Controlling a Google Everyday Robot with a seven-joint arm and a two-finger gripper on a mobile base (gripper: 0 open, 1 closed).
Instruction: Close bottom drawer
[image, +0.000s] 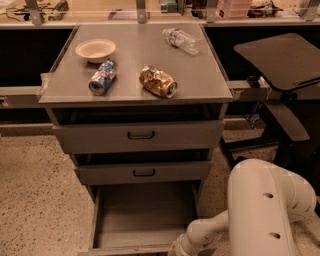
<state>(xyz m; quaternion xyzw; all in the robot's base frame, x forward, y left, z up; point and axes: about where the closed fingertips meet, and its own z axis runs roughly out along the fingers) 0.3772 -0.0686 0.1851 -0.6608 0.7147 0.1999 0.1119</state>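
The robot's tool sits at the very bottom edge of the view, at the end of a white arm that reaches in from the lower right. It is mostly cut off, so I cannot tell if it is open or closed. It is right by the front right corner of the bottom drawer, a grey metal drawer that is pulled well out and shows a plain bare tray.

Above it, the middle drawer and the top drawer each have a small black handle. The counter above them holds a pale bowl at back left, a blue crushed can lying in front of it, a brown crushed can near the middle, and a clear plastic bottle lying at back right. The cabinet stands on a speckled floor.
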